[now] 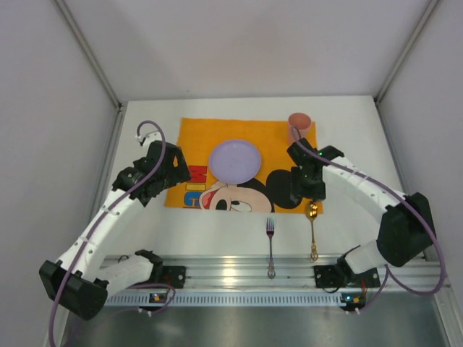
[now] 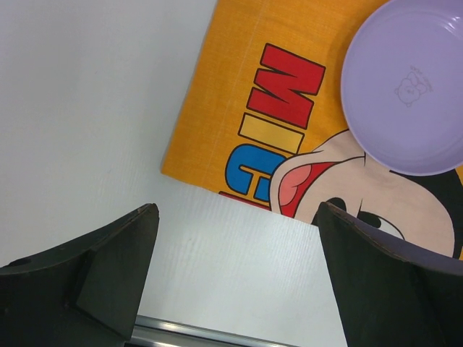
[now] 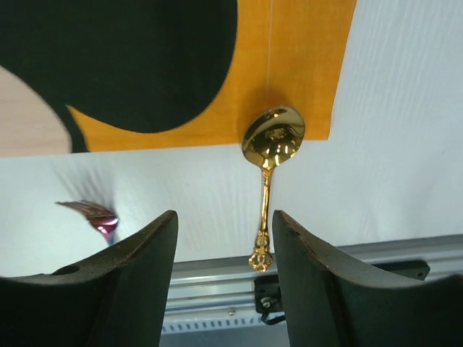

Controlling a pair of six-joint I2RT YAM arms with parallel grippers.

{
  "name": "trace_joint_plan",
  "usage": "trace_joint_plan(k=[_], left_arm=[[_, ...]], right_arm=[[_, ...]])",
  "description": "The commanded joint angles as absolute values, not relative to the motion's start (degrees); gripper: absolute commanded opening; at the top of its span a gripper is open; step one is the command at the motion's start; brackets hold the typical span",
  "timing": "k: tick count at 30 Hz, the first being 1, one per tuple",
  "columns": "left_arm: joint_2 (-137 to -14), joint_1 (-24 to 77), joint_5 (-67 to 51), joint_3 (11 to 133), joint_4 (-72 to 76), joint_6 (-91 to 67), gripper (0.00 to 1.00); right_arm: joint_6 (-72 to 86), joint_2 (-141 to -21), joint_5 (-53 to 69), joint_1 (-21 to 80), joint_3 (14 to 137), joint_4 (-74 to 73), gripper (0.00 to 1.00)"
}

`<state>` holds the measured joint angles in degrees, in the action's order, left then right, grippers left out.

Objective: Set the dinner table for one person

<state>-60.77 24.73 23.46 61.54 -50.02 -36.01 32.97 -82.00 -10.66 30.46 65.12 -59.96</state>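
Note:
The white dinner table (image 1: 217,235) carries an orange Mickey Mouse placemat (image 1: 195,134) with a purple plate (image 1: 235,160) on it. A pink cup (image 1: 299,123) stands at the mat's far right corner. In front of the mat lie a fork (image 1: 270,246) and a gold spoon (image 1: 312,233). The spoon (image 3: 271,141) rests flat, its bowl on the mat's corner, handle toward the rail. My right gripper (image 3: 226,217) hovers above it, open and holding nothing, also seen from above (image 1: 304,195). My left gripper (image 2: 237,210) is wide open over the mat's left near corner (image 1: 173,173).
An aluminium rail (image 1: 231,271) runs along the near edge with both arm bases on it. Grey walls enclose the table on three sides. The fork's tines (image 3: 94,213) show left of my right fingers. The plate (image 2: 405,87) lies to the right of my left gripper.

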Motion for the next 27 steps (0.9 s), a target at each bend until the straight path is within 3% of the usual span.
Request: trace_joint_plan(k=[1, 8, 16, 20, 27], left_arm=[[-61.17, 24.7, 22.15, 61.61, -46.76, -35.07, 0.96], [-58.89, 24.7, 21.71, 59.86, -47.11, -35.86, 0.96], [-56.43, 24.7, 21.71, 57.83, -48.34, -36.65, 0.95], [-56.16, 24.7, 21.97, 58.1, -49.04, -36.39, 0.95], [-56.69, 24.79, 21.89, 59.32, -49.66, -35.16, 0.95]], right_arm=[[36.65, -85.25, -8.35, 30.33, 61.27, -60.12, 0.55], [37.35, -83.32, -2.91, 24.61, 51.87, -54.16, 0.43], [37.27, -85.69, -0.35, 22.77, 45.88, -49.49, 0.39], [37.09, -86.22, -0.26, 21.36, 43.6, -46.68, 0.3], [36.74, -86.31, -0.35, 18.63, 39.99, -43.34, 0.24]])
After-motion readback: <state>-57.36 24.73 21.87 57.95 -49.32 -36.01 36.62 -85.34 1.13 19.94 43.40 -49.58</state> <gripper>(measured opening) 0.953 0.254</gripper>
